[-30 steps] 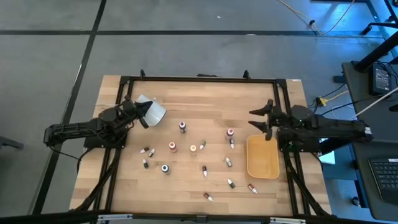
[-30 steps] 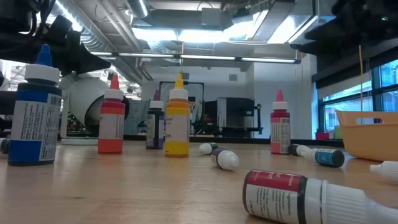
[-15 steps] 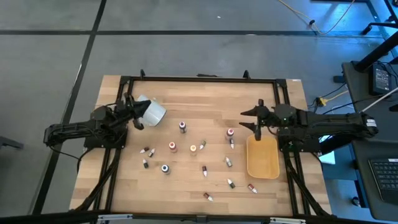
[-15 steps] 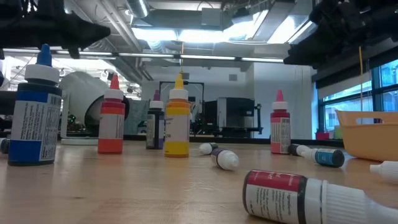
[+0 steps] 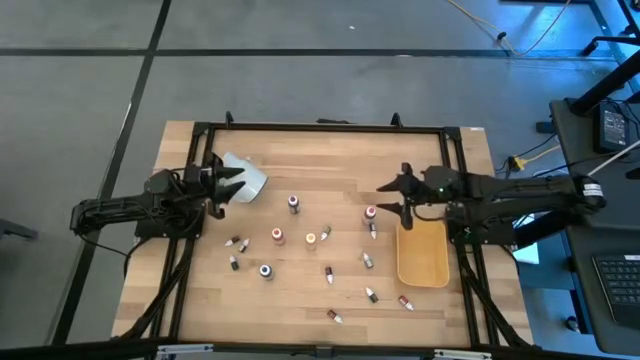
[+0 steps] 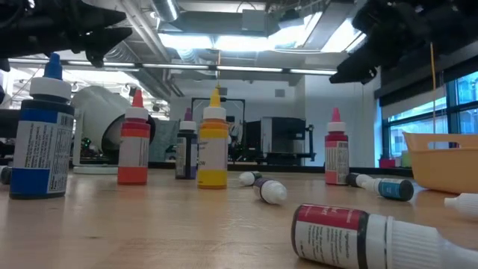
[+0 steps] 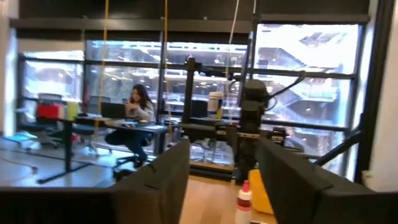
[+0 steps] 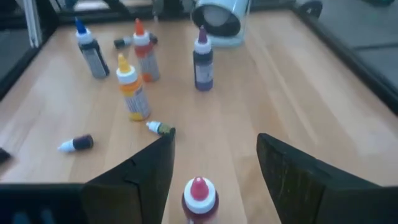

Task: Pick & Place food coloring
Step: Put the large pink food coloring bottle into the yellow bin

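Note:
Several tiny food coloring bottles dot the wooden table (image 5: 330,150); some stand, like the red-capped one (image 5: 370,213) (image 8: 199,195), and others lie on their sides (image 5: 368,294). My right gripper (image 5: 386,197) (image 8: 214,140) hangs open just right of and above that red-capped bottle, which shows low between its fingers in the right wrist view. My left gripper (image 5: 228,184) (image 7: 224,149) is open at the far left, next to a white cup (image 5: 248,178) lying on its side.
A tan oblong tray (image 5: 422,252) sits at the table's right, just near of my right arm. A black frame (image 5: 320,127) borders the table. Blue (image 8: 90,50), orange (image 8: 144,53), yellow (image 8: 132,90) and purple (image 8: 202,62) bottles stand mid-table. A person (image 7: 137,115) sits in the room beyond.
My left gripper has opened beside the white cup and risen a little; the cup stays lying there. My right gripper, still open, has moved toward the table's left edge, from over the tray's far end toward the red-capped bottle.

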`<state>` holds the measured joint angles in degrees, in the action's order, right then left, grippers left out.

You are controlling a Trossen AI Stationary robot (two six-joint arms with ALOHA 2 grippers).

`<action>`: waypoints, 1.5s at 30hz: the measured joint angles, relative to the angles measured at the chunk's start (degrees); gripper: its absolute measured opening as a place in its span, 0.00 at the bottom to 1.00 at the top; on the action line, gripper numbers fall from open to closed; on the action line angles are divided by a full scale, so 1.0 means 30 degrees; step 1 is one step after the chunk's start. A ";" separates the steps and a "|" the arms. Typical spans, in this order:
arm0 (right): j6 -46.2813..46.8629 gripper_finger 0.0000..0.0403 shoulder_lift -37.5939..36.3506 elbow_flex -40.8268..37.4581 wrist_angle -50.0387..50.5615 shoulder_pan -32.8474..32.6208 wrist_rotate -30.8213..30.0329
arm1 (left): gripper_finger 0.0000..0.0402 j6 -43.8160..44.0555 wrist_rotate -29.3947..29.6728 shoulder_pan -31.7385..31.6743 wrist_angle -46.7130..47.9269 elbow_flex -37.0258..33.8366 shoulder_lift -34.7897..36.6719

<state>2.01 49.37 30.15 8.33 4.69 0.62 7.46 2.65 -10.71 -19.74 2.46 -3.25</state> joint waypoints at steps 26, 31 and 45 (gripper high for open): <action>-0.1345 0.57 0.9119 0.6164 0.7994 -0.0015 0.1691 | 0.57 -0.1771 0.1081 0.7532 -0.1927 0.3374 -1.0255; -0.1345 0.57 0.9896 0.6164 0.7646 -0.0015 0.1686 | 0.57 -0.2813 0.3080 0.8639 -0.1920 0.5301 -1.3199; -0.1425 0.30 1.0476 0.6186 0.7411 -0.0022 0.0977 | 0.57 -0.2903 0.3098 0.9445 -0.1847 0.6156 -1.4389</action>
<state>-2.26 80.79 48.71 30.57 4.62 3.55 -1.25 11.94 17.63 -25.28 20.93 -46.41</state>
